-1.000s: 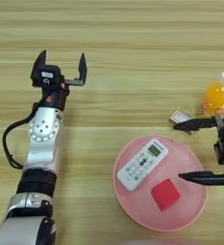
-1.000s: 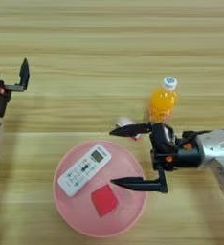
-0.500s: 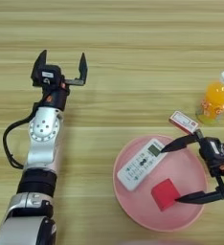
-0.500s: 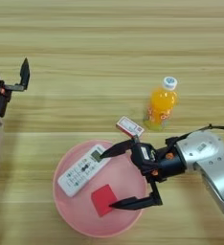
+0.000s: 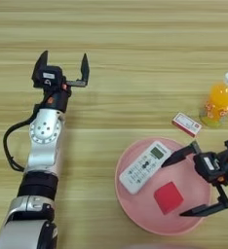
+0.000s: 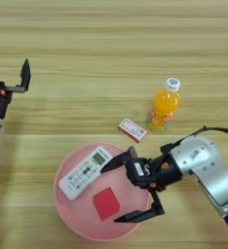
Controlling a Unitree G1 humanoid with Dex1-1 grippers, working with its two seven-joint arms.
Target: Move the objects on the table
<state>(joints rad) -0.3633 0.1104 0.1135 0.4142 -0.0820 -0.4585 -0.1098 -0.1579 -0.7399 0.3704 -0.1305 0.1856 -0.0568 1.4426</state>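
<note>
My right end effector (image 6: 120, 191) hangs wide open over the pink plate (image 6: 72, 219), its fingers flanking the red cube (image 6: 105, 204) without touching. A white remote (image 6: 85, 166) lies beside the cube. The orange drink bottle (image 6: 163, 106) stands upright on the bench (image 6: 111, 44), a small red-and-white box (image 6: 132, 130) near it. My left end effector (image 5: 62, 68) rests wide open, far left.

From the head we look steeply down and close on the table (image 5: 135, 44) through two side-by-side eyes, the left view reaching further left, the right further right, and both sharing the pink plate (image 6: 69, 216) and the bottle (image 5: 218, 104).
</note>
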